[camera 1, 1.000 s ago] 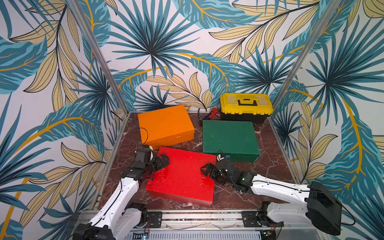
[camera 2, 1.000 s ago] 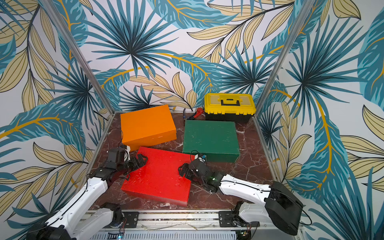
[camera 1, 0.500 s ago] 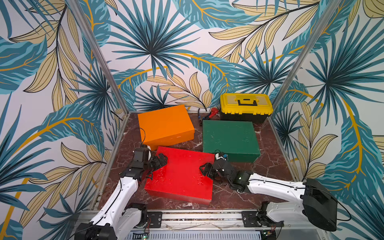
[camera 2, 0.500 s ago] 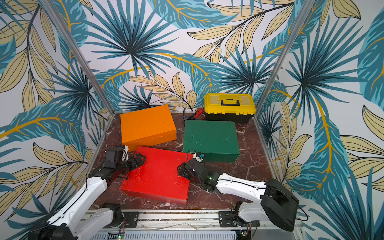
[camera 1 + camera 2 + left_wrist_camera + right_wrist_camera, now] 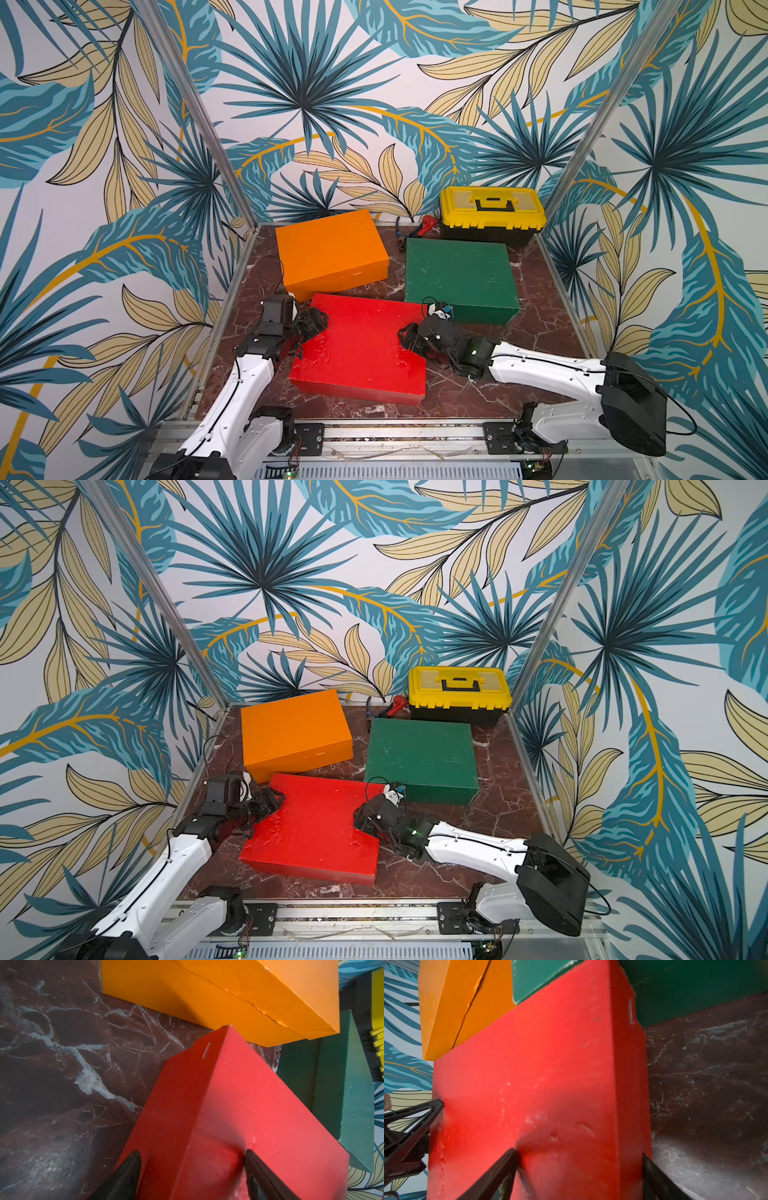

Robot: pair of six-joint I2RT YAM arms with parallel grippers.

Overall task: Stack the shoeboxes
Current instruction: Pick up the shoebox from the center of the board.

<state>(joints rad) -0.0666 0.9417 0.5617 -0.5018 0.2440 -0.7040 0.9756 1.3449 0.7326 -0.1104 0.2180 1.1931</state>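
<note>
Dark marble tabletop (image 5: 540, 299), leaf-print walls (image 5: 374, 104). Red shoebox (image 5: 361, 349) sits at the front. Orange shoebox (image 5: 328, 249) is just behind its left corner, dark green shoebox (image 5: 457, 274) just behind its right corner. Left gripper (image 5: 315, 326) pinches the red shoebox's left edge. Right gripper (image 5: 405, 336) clamps its right edge. Each has one finger on the lid.

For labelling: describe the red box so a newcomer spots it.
Inside the leaf-print walls, three shoeboxes lie on the marble floor. The red shoebox lies nearest the camera, in front of the orange shoebox and green shoebox. Only it has the left gripper and right gripper clamped on opposite sides.
</note>
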